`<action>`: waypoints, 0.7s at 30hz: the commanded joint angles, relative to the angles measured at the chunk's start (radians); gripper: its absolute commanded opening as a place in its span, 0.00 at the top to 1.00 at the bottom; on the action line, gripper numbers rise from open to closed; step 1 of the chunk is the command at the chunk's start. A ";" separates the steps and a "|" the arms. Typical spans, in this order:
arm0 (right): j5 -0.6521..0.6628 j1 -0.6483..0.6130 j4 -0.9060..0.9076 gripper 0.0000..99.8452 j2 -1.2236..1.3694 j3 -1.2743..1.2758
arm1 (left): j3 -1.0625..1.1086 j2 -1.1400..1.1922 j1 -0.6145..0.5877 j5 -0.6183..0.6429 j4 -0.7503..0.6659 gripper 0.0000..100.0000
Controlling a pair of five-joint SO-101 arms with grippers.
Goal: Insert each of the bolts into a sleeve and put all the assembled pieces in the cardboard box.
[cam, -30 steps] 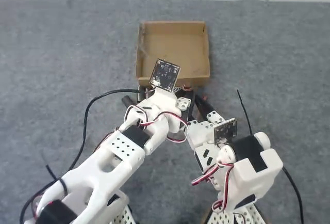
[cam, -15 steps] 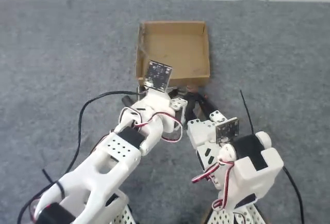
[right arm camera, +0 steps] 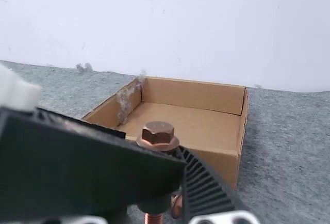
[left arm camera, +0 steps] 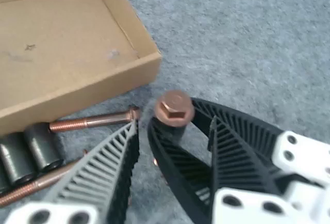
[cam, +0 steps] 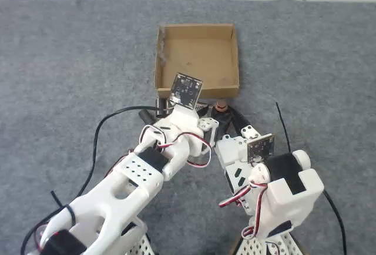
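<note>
The cardboard box (cam: 197,87) lies open at the table's far middle, with nothing visible inside. Just in front of it my right gripper (cam: 226,116) is shut on an upright copper bolt (cam: 220,107), whose hex head (right arm camera: 157,135) rises between the fingers (right arm camera: 206,193). Under the head there is a dark stretch, then bare shank; I cannot tell if that is a sleeve. My left gripper (left arm camera: 142,131) is right beside that bolt head (left arm camera: 174,108), fingers about half open around nothing. Two loose bolts (left arm camera: 93,122) and three dark sleeves (left arm camera: 28,152) lie on the carpet against the box's front wall (left arm camera: 77,92).
Grey carpet (cam: 311,61) covers the table and is bare on both sides of the box. A black cable (cam: 97,143) loops left of the left arm. A white wall (right arm camera: 165,22) rises behind the box. The two arms stand close together.
The left wrist swung a little to the left, then came back to the right beside the held bolt. The right gripper with its bolt stayed almost in place.
</note>
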 commanded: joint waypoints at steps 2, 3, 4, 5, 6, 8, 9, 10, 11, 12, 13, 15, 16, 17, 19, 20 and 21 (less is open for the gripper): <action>0.011 0.007 -0.030 0.99 -0.042 0.020 | 0.054 -0.178 0.040 0.003 0.014 0.79; 0.011 0.007 -0.030 0.99 -0.042 0.020 | 0.070 -0.227 0.035 0.003 0.014 0.79; 0.011 0.007 -0.030 0.99 -0.042 0.020 | 0.087 -0.276 0.018 0.003 0.014 0.79; 0.011 0.007 -0.028 0.99 -0.042 0.020 | 0.101 -0.321 0.000 0.005 0.014 0.79; 0.011 0.007 -0.028 0.99 -0.042 0.020 | 0.114 -0.362 -0.020 0.005 0.014 0.79; 0.011 0.007 -0.027 0.99 -0.042 0.020 | 0.139 -0.439 -0.064 0.005 0.014 0.79; 0.011 0.007 -0.025 0.99 -0.042 0.020 | 0.148 -0.473 -0.083 0.005 0.014 0.79; 0.011 0.007 -0.024 0.99 -0.042 0.020 | 0.157 -0.503 -0.101 0.005 0.014 0.79; 0.011 0.007 -0.024 0.99 -0.042 0.020 | 0.166 -0.532 -0.118 0.005 0.014 0.79; 0.011 0.007 -0.024 0.99 -0.042 0.020 | 0.179 -0.560 -0.135 0.005 0.014 0.79; 0.011 0.007 -0.024 0.99 -0.042 0.020 | 0.189 -0.583 -0.150 0.005 0.014 0.79; 0.011 0.007 -0.024 0.99 -0.042 0.021 | 0.209 -0.628 -0.187 0.005 0.015 0.79; 0.011 0.007 -0.024 0.99 -0.042 0.021 | 0.216 -0.649 -0.207 0.005 0.029 0.79; 0.011 0.007 -0.024 0.99 -0.042 0.021 | 0.219 -0.671 -0.229 0.003 0.054 0.79; 0.011 0.007 -0.024 0.99 -0.042 0.023 | 0.220 -0.717 -0.278 0.002 0.114 0.79; 0.011 0.007 -0.024 0.99 -0.042 0.023 | 0.222 -0.743 -0.305 0.002 0.144 0.79; 0.011 0.007 -0.024 0.99 -0.042 0.023 | 0.225 -0.769 -0.333 0.002 0.181 0.79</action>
